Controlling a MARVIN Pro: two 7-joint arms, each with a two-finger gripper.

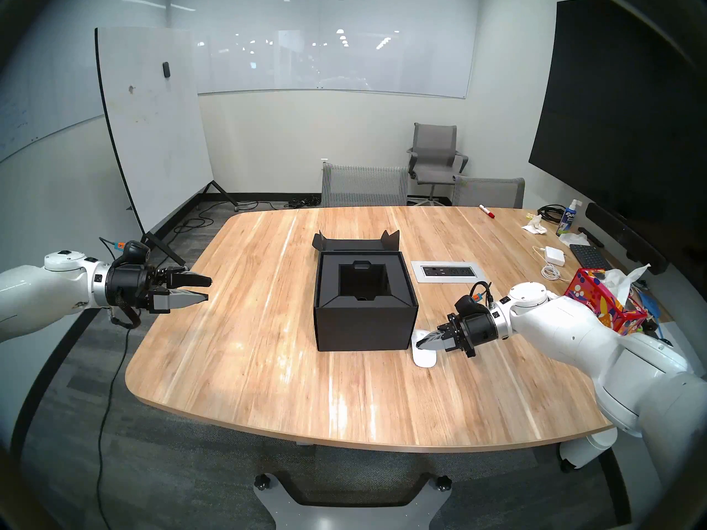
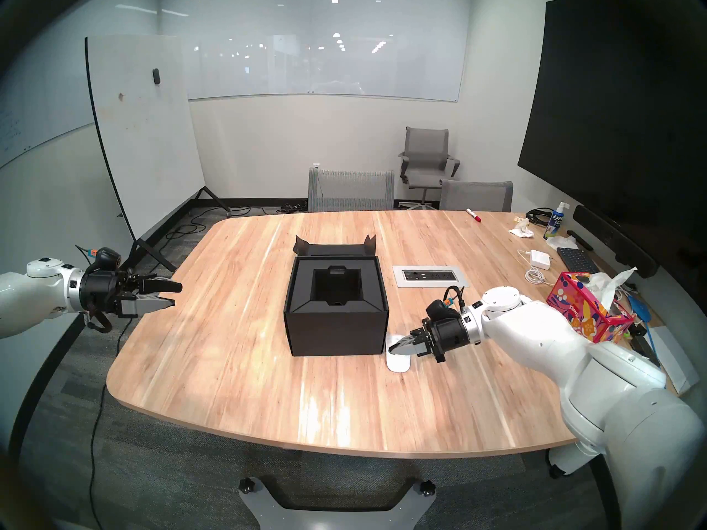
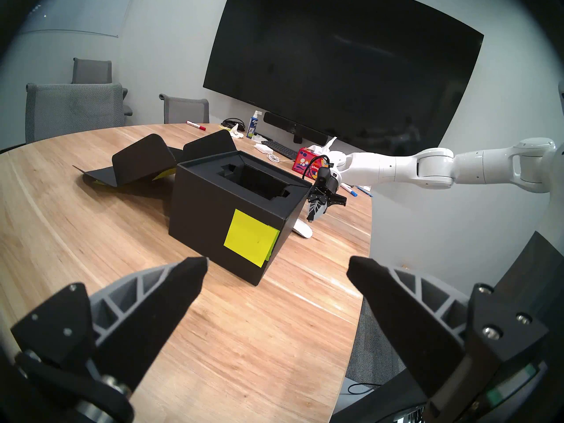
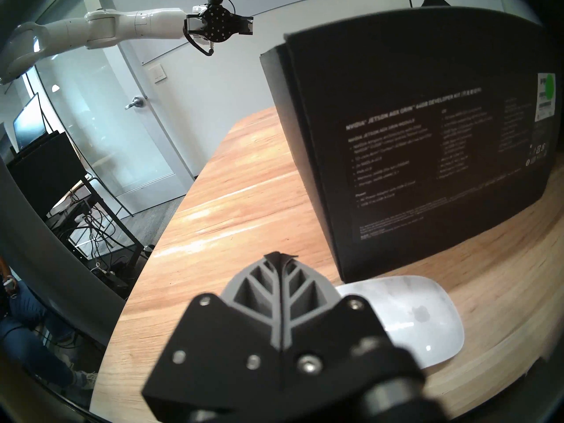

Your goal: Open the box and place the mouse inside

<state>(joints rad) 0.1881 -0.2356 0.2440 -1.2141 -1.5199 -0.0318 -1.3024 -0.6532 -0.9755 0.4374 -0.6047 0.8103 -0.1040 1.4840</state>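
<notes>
The black box (image 1: 363,326) stands open in the middle of the table, its lid flap (image 1: 355,244) folded back flat behind it and its recessed insert (image 1: 363,282) empty. A yellow-green sticky note (image 3: 251,240) shows on its left side. The white mouse (image 1: 424,359) lies flat on the table by the box's front right corner. My right gripper (image 1: 419,343) is shut and empty, its tips just over the mouse (image 4: 421,318); I cannot tell if they touch. My left gripper (image 1: 208,289) hangs open and empty off the table's left edge, well clear of the box.
A power outlet panel (image 1: 447,271) is set into the table right of the box. At the right edge sit a red floral tissue box (image 1: 608,303), a white power adapter (image 1: 554,255), a keyboard (image 1: 589,255) and a spray bottle (image 1: 568,217). Chairs (image 1: 363,185) line the far side.
</notes>
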